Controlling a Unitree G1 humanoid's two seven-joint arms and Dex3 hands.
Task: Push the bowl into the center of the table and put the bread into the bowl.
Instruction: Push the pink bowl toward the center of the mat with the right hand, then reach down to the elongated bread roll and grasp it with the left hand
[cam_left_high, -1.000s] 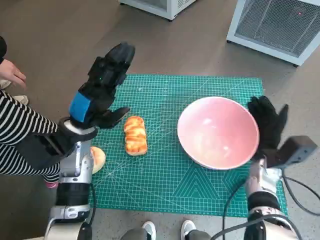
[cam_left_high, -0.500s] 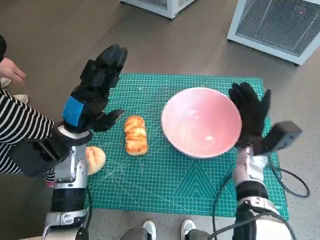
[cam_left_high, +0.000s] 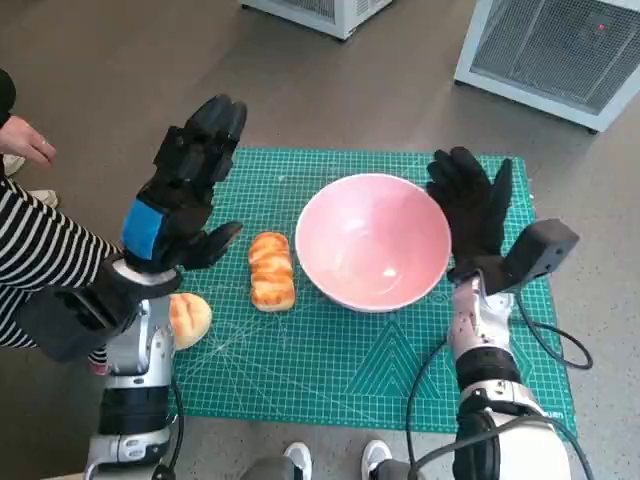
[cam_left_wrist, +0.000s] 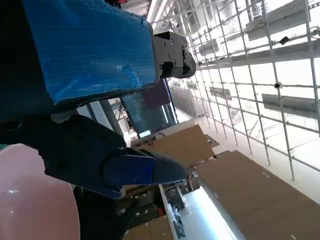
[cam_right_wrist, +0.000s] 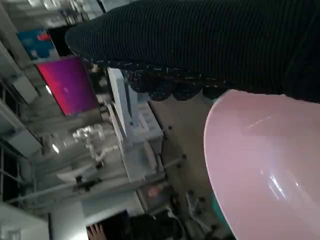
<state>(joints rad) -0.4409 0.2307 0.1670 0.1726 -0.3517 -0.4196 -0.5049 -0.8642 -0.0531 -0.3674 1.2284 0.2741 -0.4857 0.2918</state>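
The pink bowl (cam_left_high: 372, 240) sits empty near the middle of the green cutting mat (cam_left_high: 330, 370). My right hand (cam_left_high: 472, 212) in the black glove stands flat against the bowl's right rim, fingers spread. The bowl (cam_right_wrist: 265, 170) fills the lower right of the right wrist view under the glove (cam_right_wrist: 210, 45). A golden bread loaf (cam_left_high: 271, 270) lies on the mat just left of the bowl. My left hand (cam_left_high: 185, 185) is raised above the mat's left edge, fingers extended, holding nothing. An edge of the bowl (cam_left_wrist: 35, 200) shows in the left wrist view below that hand (cam_left_wrist: 95, 75).
A second round bun (cam_left_high: 188, 318) lies at the mat's left edge beside my left forearm. A person in a striped sleeve (cam_left_high: 35, 250) sits at the left. Two white machines (cam_left_high: 545, 45) stand on the floor beyond the table.
My right hand has pushed the bowl leftward across the mat, from the right side toward the middle, close to the bread. The left hand has stayed raised, drifting slightly left.
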